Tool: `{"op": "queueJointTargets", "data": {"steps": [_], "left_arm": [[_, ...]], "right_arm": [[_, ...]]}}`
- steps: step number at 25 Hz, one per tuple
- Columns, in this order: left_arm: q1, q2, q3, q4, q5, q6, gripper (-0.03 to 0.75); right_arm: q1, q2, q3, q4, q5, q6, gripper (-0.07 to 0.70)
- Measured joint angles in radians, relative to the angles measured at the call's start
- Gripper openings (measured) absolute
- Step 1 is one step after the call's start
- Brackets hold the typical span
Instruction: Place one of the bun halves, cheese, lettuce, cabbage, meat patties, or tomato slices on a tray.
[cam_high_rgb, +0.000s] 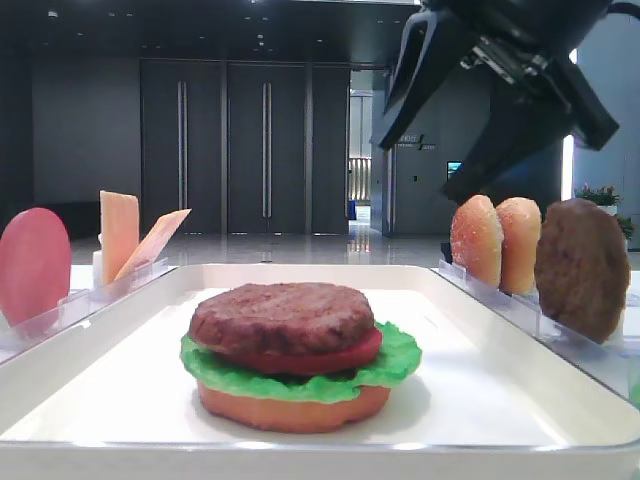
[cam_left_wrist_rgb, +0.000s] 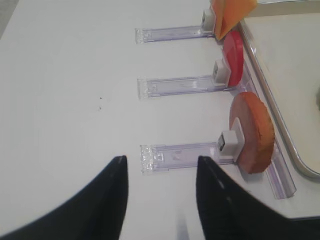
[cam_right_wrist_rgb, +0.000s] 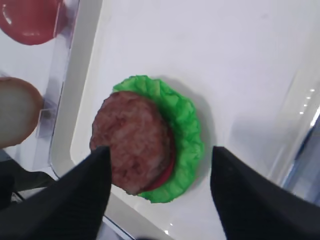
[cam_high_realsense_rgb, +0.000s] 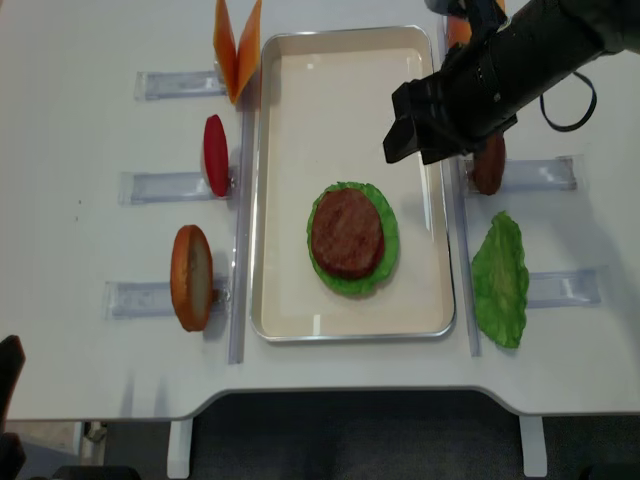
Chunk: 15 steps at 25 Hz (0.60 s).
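On the white tray (cam_high_realsense_rgb: 290, 180) stands a stack: orange bun base (cam_high_rgb: 290, 408), green lettuce (cam_high_rgb: 400, 355), red tomato slice (cam_high_rgb: 335, 360) and a brown meat patty (cam_high_rgb: 280, 315) on top (cam_high_realsense_rgb: 347, 232). My right gripper (cam_right_wrist_rgb: 160, 150) hangs open above the tray (cam_high_realsense_rgb: 410, 150), over the stack's far side, holding nothing. My left gripper (cam_left_wrist_rgb: 161, 159) is open and empty over bare table, left of a bun half (cam_left_wrist_rgb: 252, 132) standing in its rack. Another patty (cam_high_rgb: 582, 268), cheese (cam_high_realsense_rgb: 237, 35) and a tomato slice (cam_high_realsense_rgb: 215, 155) stand in racks. Cabbage is right of the tray.
Clear plastic racks (cam_left_wrist_rgb: 180, 152) line both long sides of the tray. Two bun halves (cam_high_rgb: 478, 240) stand in the right-hand rack beside the patty. A loose green leaf (cam_high_realsense_rgb: 500, 278) lies right of the tray. The table's front edge (cam_high_realsense_rgb: 330, 395) is near.
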Motion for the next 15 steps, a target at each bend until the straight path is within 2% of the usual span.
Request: {"op": "queueJointTargets", "data": {"steps": [7, 11, 15], "left_arm": [[0.0, 0.0, 0.0, 0.0, 0.0, 0.0, 0.345], [0.0, 0.0, 0.0, 0.0, 0.0, 0.0, 0.345], [0.0, 0.0, 0.0, 0.0, 0.0, 0.0, 0.345]], "right_arm": [[0.0, -0.05, -0.087, -0.273, 0.048, 0.246, 0.417], [0.0, -0.072, -0.144, -0.441, 0.116, 0.346, 0.417], [-0.015, -0.075, -0.2, -0.521, 0.199, 0.382, 0.417]]}}
